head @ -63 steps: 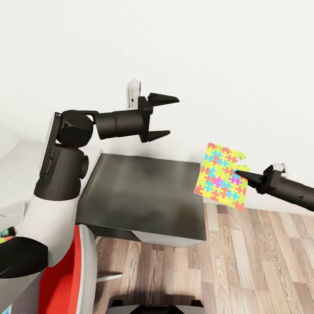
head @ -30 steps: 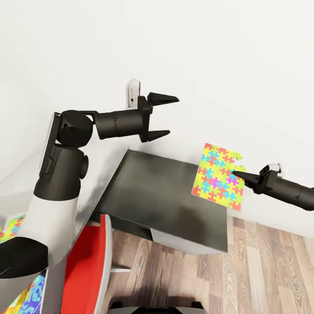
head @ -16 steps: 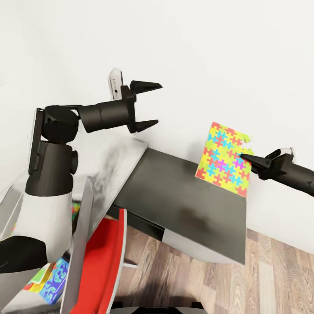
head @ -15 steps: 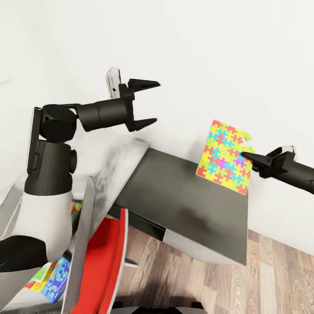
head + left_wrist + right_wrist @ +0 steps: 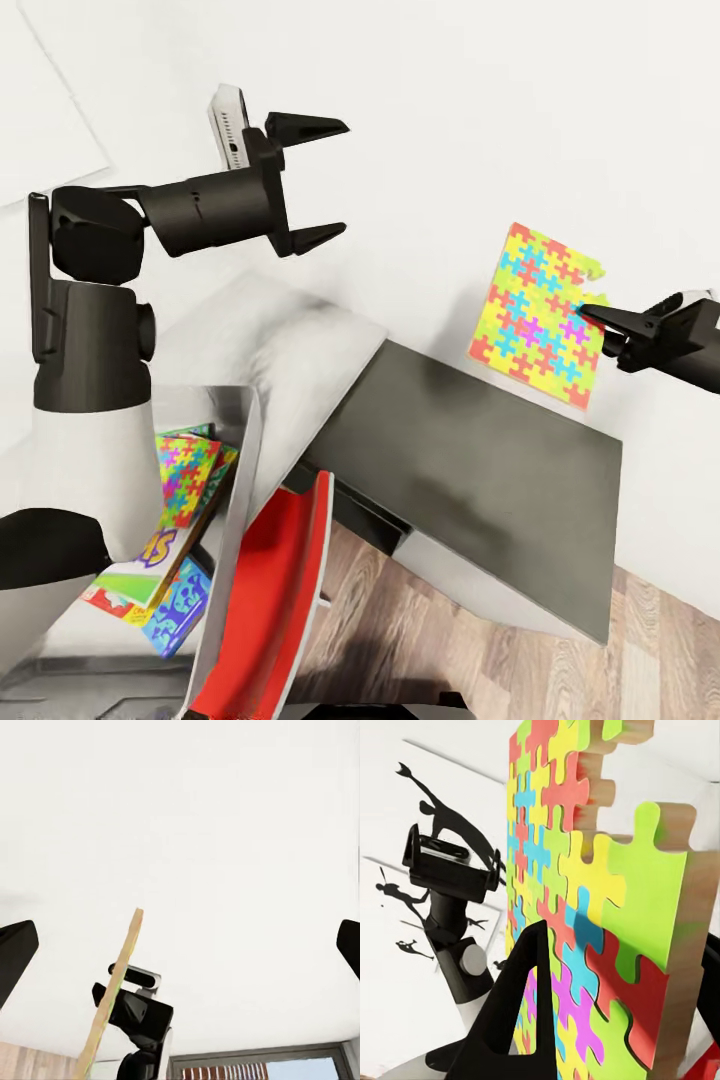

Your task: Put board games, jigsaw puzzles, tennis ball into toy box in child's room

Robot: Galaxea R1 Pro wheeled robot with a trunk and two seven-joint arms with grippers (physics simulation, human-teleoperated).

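**Puzzle held in the air above the dark cabinet**

The right gripper (image 5: 590, 313) is clamped on the edge of a jigsaw puzzle (image 5: 541, 313), which stands nearly upright in the air above the far right end of the dark cabinet (image 5: 470, 490), close to the white wall (image 5: 480, 110). In the right wrist view the puzzle (image 5: 585, 900) sits edge-on between the two dark fingers (image 5: 521, 1005), its bright interlocking pieces facing the left arm. In the left wrist view the same puzzle (image 5: 112, 1001) shows as a thin tan strip, with the right gripper (image 5: 116, 994) behind it.

The left gripper (image 5: 315, 182) hangs high above the near left end of the cabinet, its two pointed fingers (image 5: 305, 126) spread wide with nothing between them.

Left of the cabinet lies the pale table (image 5: 290, 350), touching the cabinet's left edge. On the side of the table away from the cabinet stands the toy box (image 5: 240, 450), a thin grey wall of it showing. Inside it lie a second jigsaw puzzle (image 5: 185, 475), a white-and-green board game (image 5: 150, 565) under that, and a blue board game (image 5: 180, 605) lowest. A red chair (image 5: 265, 590) stands in front of the cabinet, just beside the box wall, over the wood floor (image 5: 450, 650).
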